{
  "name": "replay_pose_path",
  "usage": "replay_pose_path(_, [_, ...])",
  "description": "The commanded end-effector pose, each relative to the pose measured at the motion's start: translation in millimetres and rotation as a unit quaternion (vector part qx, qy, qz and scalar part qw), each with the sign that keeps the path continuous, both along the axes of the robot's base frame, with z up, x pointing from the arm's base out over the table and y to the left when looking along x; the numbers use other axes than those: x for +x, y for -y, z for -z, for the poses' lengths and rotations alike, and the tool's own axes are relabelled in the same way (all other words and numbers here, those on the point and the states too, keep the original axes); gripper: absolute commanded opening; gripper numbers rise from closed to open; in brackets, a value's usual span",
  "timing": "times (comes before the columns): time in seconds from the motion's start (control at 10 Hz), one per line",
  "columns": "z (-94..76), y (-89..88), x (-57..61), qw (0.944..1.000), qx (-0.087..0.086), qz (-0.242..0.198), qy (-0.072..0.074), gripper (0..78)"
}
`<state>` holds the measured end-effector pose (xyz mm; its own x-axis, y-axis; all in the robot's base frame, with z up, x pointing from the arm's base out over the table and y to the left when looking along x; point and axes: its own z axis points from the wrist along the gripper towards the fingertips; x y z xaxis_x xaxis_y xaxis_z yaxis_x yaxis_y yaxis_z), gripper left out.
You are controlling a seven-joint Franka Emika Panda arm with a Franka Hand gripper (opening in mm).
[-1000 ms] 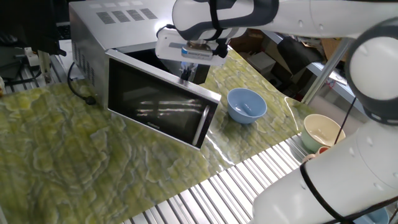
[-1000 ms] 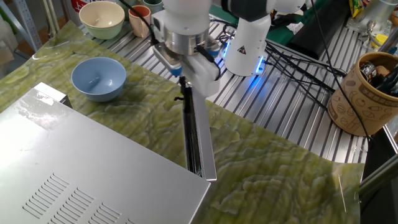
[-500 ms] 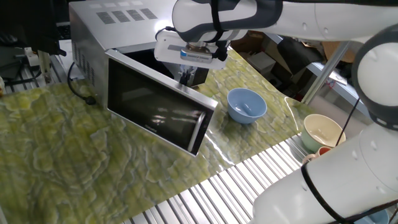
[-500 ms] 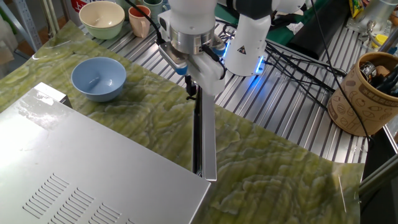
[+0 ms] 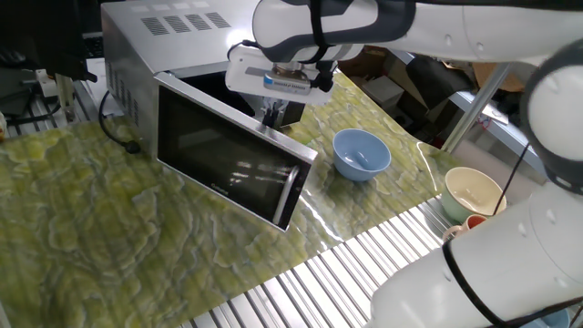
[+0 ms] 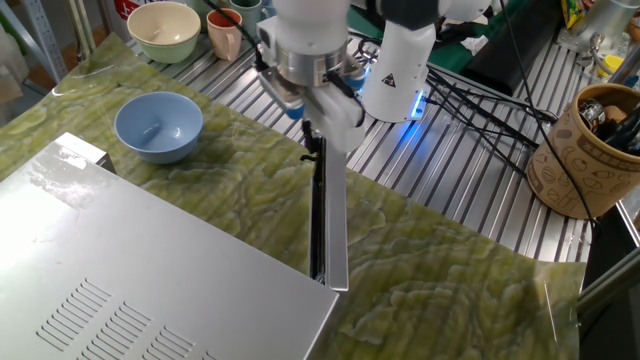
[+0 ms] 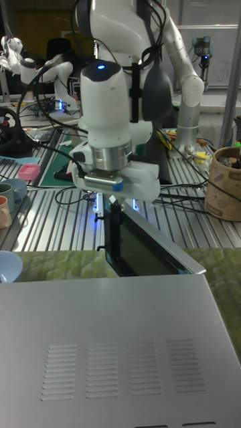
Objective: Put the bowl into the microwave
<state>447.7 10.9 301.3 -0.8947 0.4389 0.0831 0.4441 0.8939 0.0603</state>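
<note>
silver and boxy, the microwave stood with its dark glass door swung well out. the gripper sat at the door's free top edge; whether its fingers were closed on that edge i could not tell. the light-blue bowl rested on the green mat just beside the door's free end, untouched. the step in hand looked like opening the door. next, the arm would need to leave the door, grasp the bowl's rim and carry it into the cavity.
</note>
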Motion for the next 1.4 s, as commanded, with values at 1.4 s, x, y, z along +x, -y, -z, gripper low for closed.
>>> replay_pose_path(1.4, [-4.6,-6.3,-2.4,1.0,0.008,0.004,0.002,1.1])
